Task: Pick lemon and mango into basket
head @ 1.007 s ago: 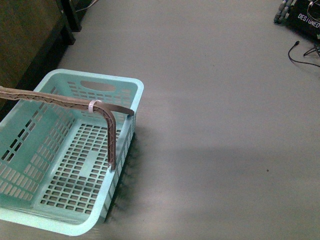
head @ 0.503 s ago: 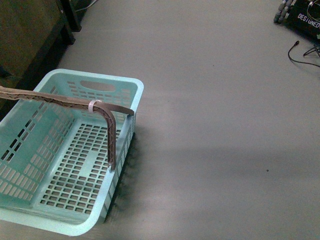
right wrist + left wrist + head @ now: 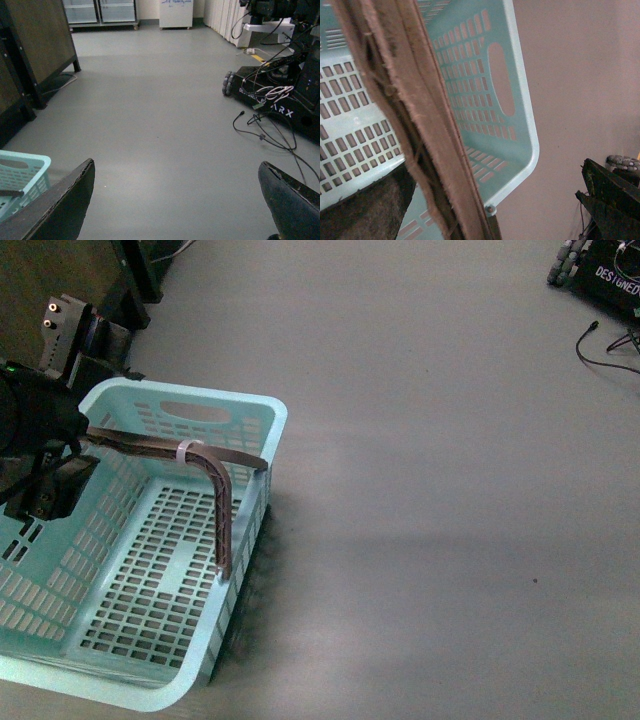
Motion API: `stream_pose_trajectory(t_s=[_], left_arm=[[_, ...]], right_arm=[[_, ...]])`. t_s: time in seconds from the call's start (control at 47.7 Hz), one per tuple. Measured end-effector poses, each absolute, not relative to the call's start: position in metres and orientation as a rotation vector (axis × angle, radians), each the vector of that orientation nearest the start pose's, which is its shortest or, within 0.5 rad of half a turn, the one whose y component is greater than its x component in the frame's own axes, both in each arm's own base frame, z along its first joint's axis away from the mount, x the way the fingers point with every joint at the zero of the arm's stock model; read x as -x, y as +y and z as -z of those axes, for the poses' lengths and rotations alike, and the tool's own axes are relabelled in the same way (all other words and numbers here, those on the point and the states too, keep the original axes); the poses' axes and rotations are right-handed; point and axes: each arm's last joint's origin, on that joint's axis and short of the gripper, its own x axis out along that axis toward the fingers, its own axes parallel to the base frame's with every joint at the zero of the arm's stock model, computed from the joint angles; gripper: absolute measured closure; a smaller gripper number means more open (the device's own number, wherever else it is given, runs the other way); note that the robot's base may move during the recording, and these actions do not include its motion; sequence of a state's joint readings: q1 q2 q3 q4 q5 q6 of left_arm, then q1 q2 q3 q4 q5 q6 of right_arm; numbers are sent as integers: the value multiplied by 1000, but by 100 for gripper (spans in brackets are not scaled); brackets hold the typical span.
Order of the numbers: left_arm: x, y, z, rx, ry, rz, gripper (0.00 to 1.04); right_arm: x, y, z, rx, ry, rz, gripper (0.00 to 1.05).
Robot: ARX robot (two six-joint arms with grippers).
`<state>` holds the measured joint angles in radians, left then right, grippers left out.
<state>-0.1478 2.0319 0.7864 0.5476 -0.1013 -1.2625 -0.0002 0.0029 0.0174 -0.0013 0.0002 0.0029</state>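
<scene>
The light aqua basket (image 3: 150, 570) stands on the grey floor at the lower left, with nothing in it. Its brown handle (image 3: 150, 447) is raised across the top. My left gripper (image 3: 55, 480) hangs open over the basket's left side, at the handle's left end. In the left wrist view the frayed brown handle (image 3: 415, 125) runs between the two dark fingers (image 3: 610, 200) without being clamped. My right gripper (image 3: 175, 200) is open above bare floor, with a corner of the basket (image 3: 20, 172) beside it. No lemon or mango is in view.
A dark wooden cabinet (image 3: 50, 300) stands behind the basket at the far left. A black wheeled robot base (image 3: 280, 85) with loose cables (image 3: 265, 135) sits at the right. The cable (image 3: 605, 350) also trails at the far right of the front view.
My left arm has come into the front view from the left and now sits over the basket's left rim at the handle. The basket has not moved.
</scene>
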Motion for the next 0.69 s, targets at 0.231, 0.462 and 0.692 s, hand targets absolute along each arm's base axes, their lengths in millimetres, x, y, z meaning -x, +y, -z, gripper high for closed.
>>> stream_pose_trajectory(t_s=[0.231,0.462,0.692], left_arm=[[-360,-47,-44,1115,629,-437,7],[-368,-45,-40,1122,618,-462,29],[-367,-45,-38,1129,631,-490,65]], right_arm=[[-97,0,-169,-3,-13,0,9],[-97,0,-169,-3,-13,0,9],[-97,0,-169,-3,-13,0,9]])
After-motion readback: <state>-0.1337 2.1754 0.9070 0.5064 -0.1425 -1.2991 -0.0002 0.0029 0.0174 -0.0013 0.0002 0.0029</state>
